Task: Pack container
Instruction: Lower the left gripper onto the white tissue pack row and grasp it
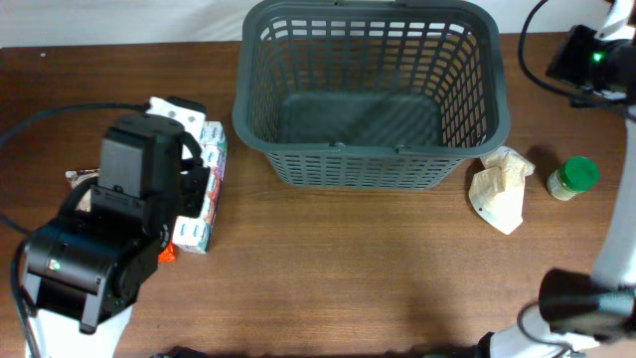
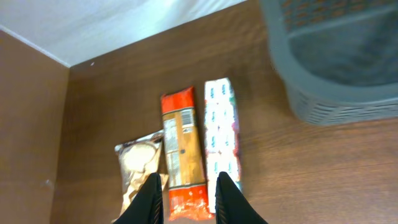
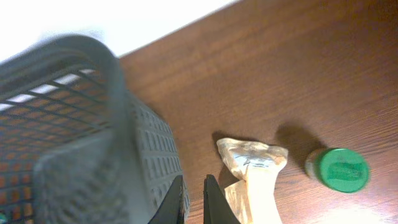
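basket (image 1: 370,94) sits empty at the far edge, mid-desk. your left gripper (image 2: 189,199) is spread apart over the orange pack (image 2: 183,152) near the left edge; drop straight, centre it, clamp its long sides. right gripper (image 3: 193,202) nearly together, holding nothing.

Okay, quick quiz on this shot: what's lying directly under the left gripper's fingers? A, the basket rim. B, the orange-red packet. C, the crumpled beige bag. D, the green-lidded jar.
B: in the left wrist view the left gripper has its fingers spread to either side of the orange-red packet, while the jar and beige bag lie right of the basket.
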### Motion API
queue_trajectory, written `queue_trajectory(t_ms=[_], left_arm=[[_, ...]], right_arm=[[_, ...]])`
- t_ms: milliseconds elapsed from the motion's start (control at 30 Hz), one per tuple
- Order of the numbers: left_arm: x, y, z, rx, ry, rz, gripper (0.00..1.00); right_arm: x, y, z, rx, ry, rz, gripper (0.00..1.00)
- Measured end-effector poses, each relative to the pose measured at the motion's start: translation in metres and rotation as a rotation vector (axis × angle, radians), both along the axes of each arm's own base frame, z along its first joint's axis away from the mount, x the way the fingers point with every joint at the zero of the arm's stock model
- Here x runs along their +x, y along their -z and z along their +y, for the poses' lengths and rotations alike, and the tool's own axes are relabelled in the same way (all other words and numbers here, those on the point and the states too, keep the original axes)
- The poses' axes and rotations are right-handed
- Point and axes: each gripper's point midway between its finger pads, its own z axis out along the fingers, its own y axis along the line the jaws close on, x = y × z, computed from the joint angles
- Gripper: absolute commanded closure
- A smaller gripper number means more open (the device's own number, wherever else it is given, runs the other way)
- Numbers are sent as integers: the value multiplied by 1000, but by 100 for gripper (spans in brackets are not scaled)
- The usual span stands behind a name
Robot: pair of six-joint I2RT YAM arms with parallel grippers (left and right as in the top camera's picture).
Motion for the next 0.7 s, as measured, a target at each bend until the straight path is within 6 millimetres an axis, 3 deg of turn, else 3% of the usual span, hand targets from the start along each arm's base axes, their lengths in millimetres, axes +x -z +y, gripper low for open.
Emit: queue_trajectory(t_ms=[100, 267, 700], left_arm=[[0, 0, 11, 1, -40, 3, 85], [0, 1, 14, 2, -51, 6, 85], [-6, 6, 16, 12, -51, 38, 85]], right_arm=[[20, 40, -1, 41, -8, 87, 96], [38, 78, 9, 127, -53, 154, 96], [68, 68, 54, 145, -174, 53, 96]])
